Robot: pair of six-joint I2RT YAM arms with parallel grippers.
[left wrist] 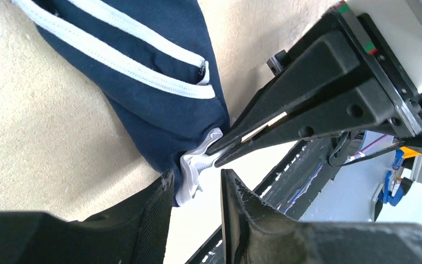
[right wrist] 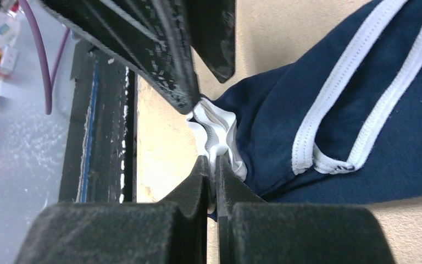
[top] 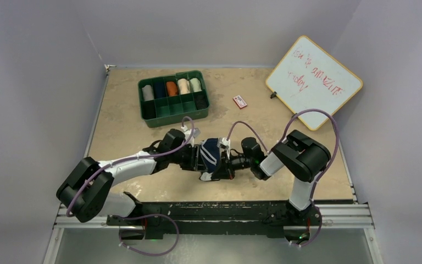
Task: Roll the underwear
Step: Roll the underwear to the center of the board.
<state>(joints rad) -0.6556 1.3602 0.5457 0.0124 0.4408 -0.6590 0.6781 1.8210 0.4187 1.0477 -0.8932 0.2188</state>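
Observation:
The navy blue underwear with white edging lies bunched on the table between my two grippers. My right gripper is shut on its gathered white edge; in the top view it comes in from the right. My left gripper is open, one finger touching the navy cloth and the white edge lying between its tips. In the top view it comes in from the left. Its fingers show in the right wrist view. No loose black underwear shows.
A green tray with several rolled cloths stands at the back left. A small red-and-white card lies behind the grippers. A whiteboard leans at the back right. The black rail runs along the near table edge.

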